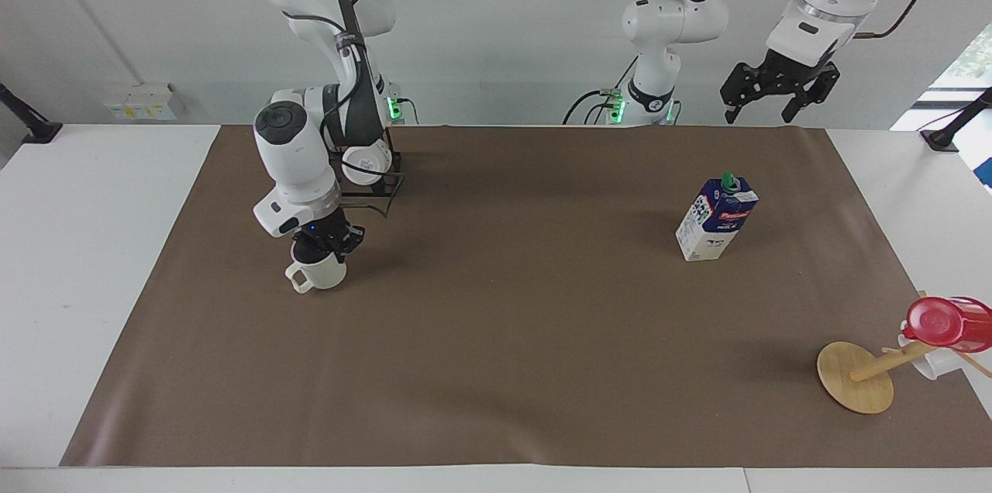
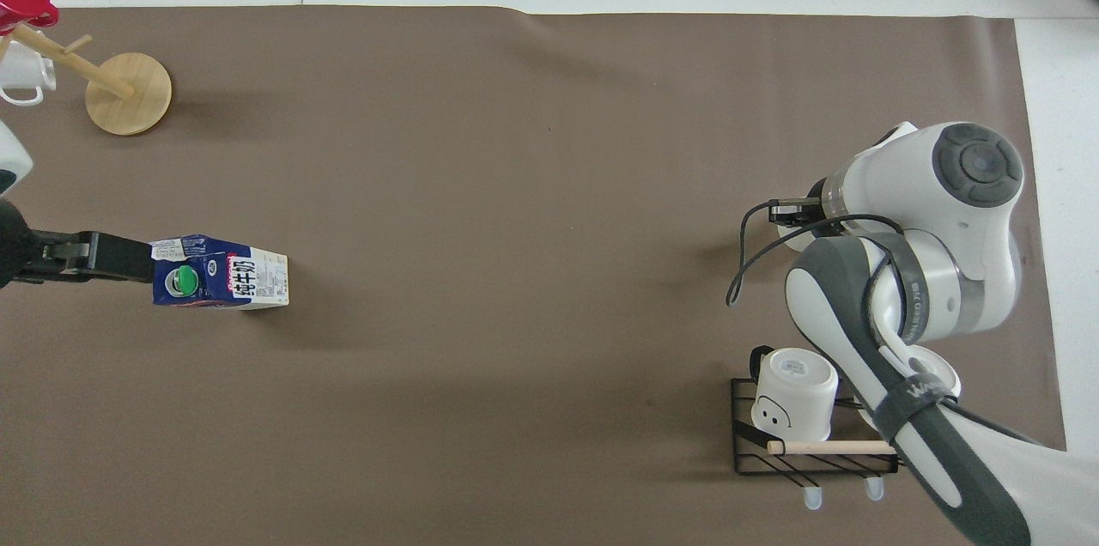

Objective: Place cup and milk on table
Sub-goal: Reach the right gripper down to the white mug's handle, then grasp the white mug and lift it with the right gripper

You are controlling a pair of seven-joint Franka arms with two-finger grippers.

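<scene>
A plain white wall (image 1: 496,28) closes the room at twelve o'clock in the facing view, evenly lit, with a small pale socket box (image 1: 139,101) low at ten o'clock. At three o'clock a window (image 1: 969,59) shows green leaves outside. The white bench (image 1: 77,245) carries a wide brown mat (image 1: 511,338) with soft shadows.

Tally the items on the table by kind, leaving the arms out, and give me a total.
Cream mug: 1
White mugs: 3, two in the rack, one on the tree
Red cup: 1
Milk carton: 1
Wooden mug tree: 1
Wire rack: 1
Total: 8
</scene>
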